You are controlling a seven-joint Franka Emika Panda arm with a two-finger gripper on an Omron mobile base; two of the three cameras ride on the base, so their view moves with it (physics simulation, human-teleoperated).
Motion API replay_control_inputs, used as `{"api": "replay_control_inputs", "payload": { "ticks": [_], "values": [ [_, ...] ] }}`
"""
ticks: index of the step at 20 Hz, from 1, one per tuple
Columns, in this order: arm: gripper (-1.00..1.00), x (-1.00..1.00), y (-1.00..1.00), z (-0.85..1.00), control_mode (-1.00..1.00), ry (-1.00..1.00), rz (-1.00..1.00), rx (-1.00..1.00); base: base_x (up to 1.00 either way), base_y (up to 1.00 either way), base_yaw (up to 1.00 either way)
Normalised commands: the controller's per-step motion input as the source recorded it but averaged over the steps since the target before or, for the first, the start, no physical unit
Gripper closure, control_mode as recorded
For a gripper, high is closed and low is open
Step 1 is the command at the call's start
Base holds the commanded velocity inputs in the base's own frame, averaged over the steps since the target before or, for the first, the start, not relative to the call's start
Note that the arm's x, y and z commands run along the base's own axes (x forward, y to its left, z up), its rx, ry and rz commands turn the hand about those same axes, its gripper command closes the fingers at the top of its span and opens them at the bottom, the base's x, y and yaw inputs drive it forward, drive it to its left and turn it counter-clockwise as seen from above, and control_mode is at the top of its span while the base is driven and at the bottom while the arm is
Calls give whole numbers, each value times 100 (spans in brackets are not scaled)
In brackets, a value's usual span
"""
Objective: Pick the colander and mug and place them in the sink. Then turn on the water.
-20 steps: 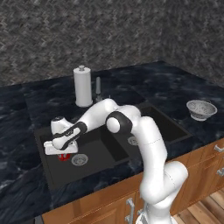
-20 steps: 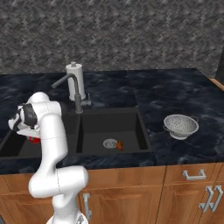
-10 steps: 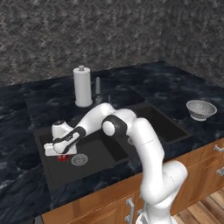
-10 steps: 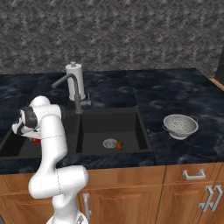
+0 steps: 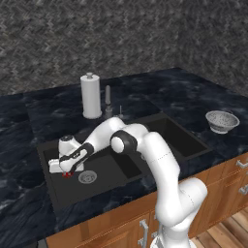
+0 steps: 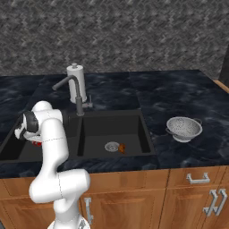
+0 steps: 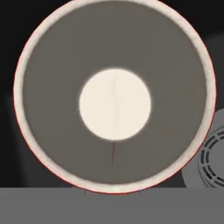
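Note:
The red mug (image 5: 67, 174) hangs low in the left basin of the dark sink (image 5: 180, 139), just above its floor, and my gripper (image 5: 66, 170) is shut on its handle. From the right base view a bit of the mug (image 6: 36, 143) shows behind the arm, inside the sink (image 6: 112, 129). The hand view looks straight down into the mug (image 7: 114, 104), whose white bottom and rim fill it. The silver colander (image 5: 222, 120) stands on the counter right of the sink, also seen as the colander (image 6: 183, 128). The dark faucet (image 6: 78, 96) gives no water.
A white paper-towel roll (image 5: 90, 96) stands behind the faucet (image 5: 108, 99). A round drain (image 5: 87, 177) lies just right of the mug, and shows as the drain (image 7: 210, 162) in the hand view. A small orange thing (image 6: 122, 147) lies by the right basin's drain (image 6: 112, 146).
My hand has sunk a little deeper into the left basin and slightly left, with the mug still in its grip. Nothing else has moved.

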Motion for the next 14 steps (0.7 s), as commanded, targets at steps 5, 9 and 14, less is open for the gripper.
{"api": "replay_control_inputs", "payload": {
  "ticks": [5, 9, 14],
  "values": [
    [100, 16, 55, -18, -100, -1, 0, 0, 0, 0, 0],
    [100, 17, 65, -22, -100, 1, -2, -1, 0, 0, 0],
    [100, 26, 52, -34, -100, 5, 0, -2, 0, 0, 0]
  ]
}}
